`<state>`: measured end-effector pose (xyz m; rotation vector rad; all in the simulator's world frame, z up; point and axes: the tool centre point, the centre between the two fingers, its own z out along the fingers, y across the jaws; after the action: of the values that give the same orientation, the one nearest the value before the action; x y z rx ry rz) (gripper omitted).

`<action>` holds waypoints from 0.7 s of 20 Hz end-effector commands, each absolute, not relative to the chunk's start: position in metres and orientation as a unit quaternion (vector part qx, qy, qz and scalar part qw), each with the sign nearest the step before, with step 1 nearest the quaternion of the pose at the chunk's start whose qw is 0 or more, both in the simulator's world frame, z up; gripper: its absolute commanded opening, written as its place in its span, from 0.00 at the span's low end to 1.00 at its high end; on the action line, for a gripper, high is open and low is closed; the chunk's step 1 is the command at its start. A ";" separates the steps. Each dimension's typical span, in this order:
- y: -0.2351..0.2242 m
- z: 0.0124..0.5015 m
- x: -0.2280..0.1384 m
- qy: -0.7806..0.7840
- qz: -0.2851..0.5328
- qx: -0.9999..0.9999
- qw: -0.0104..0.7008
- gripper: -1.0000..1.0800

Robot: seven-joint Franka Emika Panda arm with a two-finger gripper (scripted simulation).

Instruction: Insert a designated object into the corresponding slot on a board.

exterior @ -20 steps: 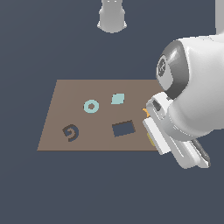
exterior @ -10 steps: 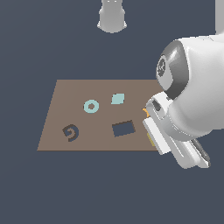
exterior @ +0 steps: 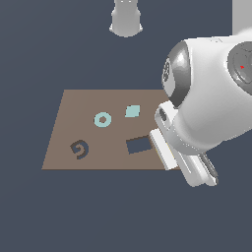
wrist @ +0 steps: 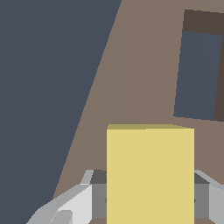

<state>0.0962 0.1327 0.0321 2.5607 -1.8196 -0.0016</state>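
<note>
Although the arm fills much of the exterior view, one thing in that view differs from the pictures of a second and half a second ago: the arm has shifted left toward the slot, while the shapes on the board (exterior: 74, 106) lie as they did. That shift suggests progress with the carrying step unfinished, not a slip or a release.

The gripper (wrist: 150, 199) holds the pale-yellow block (wrist: 150, 175) between its grey fingers (wrist: 72, 203), which sit against the block's two sides, so the jaws are closed on it. In the wrist view the block hangs over the brown board, near the slot (wrist: 199, 74) but clearly apart from it and not yet lined up over it. The block's outline looks roughly parallel to the slot's, so the likely need is a sideways shift toward the slot and then a descent.

Taking the slot (exterior: 139, 144) as landmark in the exterior view, the teal diamond (exterior: 132, 111) lies beyond it, the teal ring (exterior: 102, 119) beyond and toward the exterior view's left, and the dark spiral mark (exterior: 79, 149) well off to that left. The board rests on a flat dark blue-grey surface (exterior: 98, 211). A pale grey fixture (exterior: 126, 17) stands far beyond the board.
</note>
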 end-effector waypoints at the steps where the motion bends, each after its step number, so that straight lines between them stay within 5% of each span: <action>1: 0.116 0.034 0.093 -0.587 0.000 0.810 0.000 0.00; 14: 0.043 0.040 0.075 -0.618 0.000 0.786 0.000 0.00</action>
<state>0.0758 0.0468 0.0393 2.4721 -1.9370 -0.0008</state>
